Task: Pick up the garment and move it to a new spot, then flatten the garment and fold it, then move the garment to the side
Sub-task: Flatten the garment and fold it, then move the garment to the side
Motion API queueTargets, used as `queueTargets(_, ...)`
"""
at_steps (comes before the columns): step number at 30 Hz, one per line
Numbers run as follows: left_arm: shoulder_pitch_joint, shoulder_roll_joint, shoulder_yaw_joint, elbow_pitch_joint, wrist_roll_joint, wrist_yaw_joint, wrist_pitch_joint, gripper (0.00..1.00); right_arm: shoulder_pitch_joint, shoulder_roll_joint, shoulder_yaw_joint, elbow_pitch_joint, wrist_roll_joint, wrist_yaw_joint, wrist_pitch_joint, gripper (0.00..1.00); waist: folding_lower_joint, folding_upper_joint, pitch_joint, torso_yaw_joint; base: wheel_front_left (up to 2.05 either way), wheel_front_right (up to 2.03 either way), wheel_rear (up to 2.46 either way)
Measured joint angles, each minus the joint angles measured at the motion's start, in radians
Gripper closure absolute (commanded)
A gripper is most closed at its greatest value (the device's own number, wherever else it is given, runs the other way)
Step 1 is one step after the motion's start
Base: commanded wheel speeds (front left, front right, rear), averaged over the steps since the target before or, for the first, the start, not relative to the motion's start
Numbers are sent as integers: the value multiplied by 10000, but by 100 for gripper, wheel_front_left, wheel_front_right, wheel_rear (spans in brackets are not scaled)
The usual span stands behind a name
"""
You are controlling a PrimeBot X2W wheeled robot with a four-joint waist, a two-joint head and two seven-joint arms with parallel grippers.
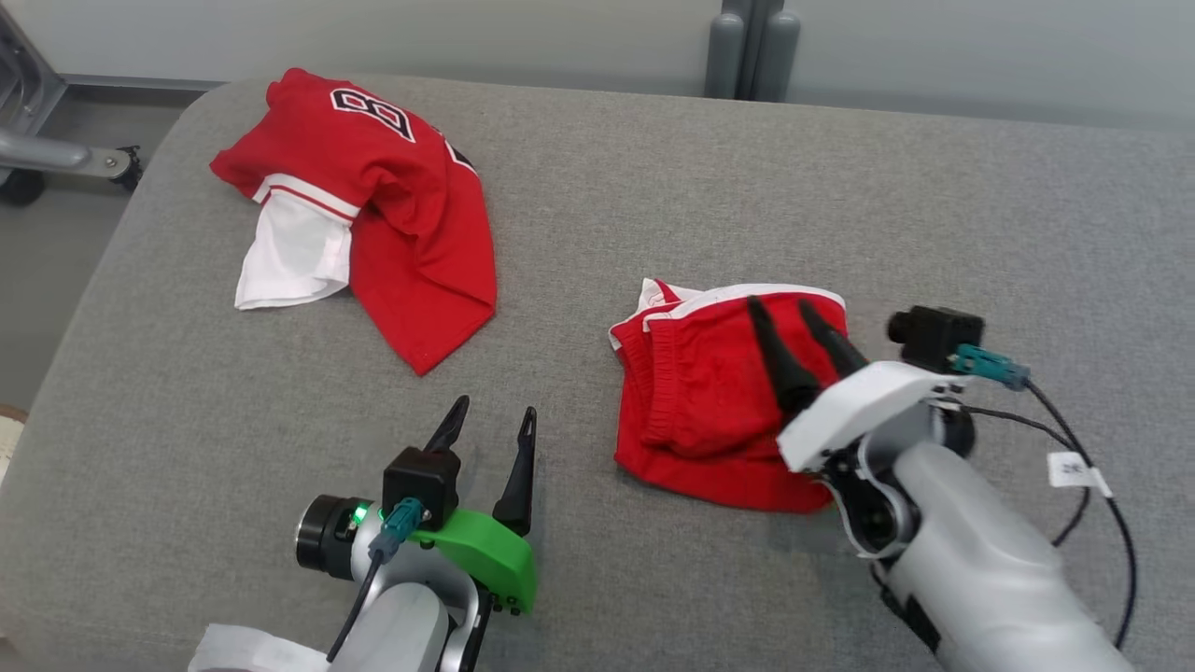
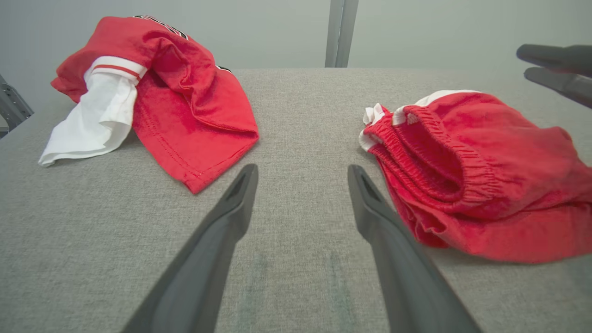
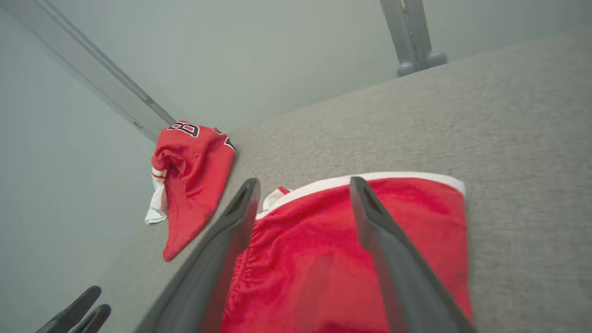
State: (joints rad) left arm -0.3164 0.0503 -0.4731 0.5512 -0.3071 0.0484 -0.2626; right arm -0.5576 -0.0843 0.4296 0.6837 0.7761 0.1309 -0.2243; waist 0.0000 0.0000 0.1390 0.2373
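Observation:
A folded pair of red shorts [image 1: 700, 392] with white trim, the garment nearest my grippers, lies on the grey padded surface [image 1: 653, 187], right of centre. My right gripper [image 1: 778, 303] hovers over the shorts' right half, open, with nothing between its fingers. The right wrist view shows the shorts [image 3: 314, 259] under that open gripper [image 3: 304, 182]. My left gripper [image 1: 495, 407] is open over bare surface, left of the shorts [image 2: 485, 175]. Its fingers stand apart [image 2: 301, 170] in the left wrist view. The right gripper [image 2: 523, 61] shows at that view's upper right.
A red jersey [image 1: 392, 205] with a white sleeve lies bunched at the far left; it is also the jersey [image 2: 185, 106] [image 3: 194, 175] in both wrist views. A metal frame [image 1: 37, 140] stands off the left edge. A grey post [image 1: 752, 47] rises behind. Cables [image 1: 1083, 467] hang by my right wrist.

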Motion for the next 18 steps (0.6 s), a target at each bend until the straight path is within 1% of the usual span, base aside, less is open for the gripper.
queueTargets(2, 1, -2, -50, -13, 0, -4, 0, 0, 239, -297, -407, 334, 58, -2, -123, 0, 0, 0, -23, -112, 0, 0, 0)
queueTargets(4, 5, -4, -86, -52, 6, -13, 0, 0, 527, -454, -619, 675, 58, -4, -159, 0, 0, 0, -48, -193, 0, 0, 0)
queueTargets(11, 31, -4, -167, -151, 69, -33, 0, 0, 776, -339, -673, 1308, 203, -2, -211, 0, 0, 0, -33, -182, 0, 0, 0)
queueTargets(18, 27, -6, -245, -268, 132, -42, 0, 0, 747, -217, -456, 1749, 443, -2, -111, 0, 0, 0, -6, 202, 0, 0, 0)
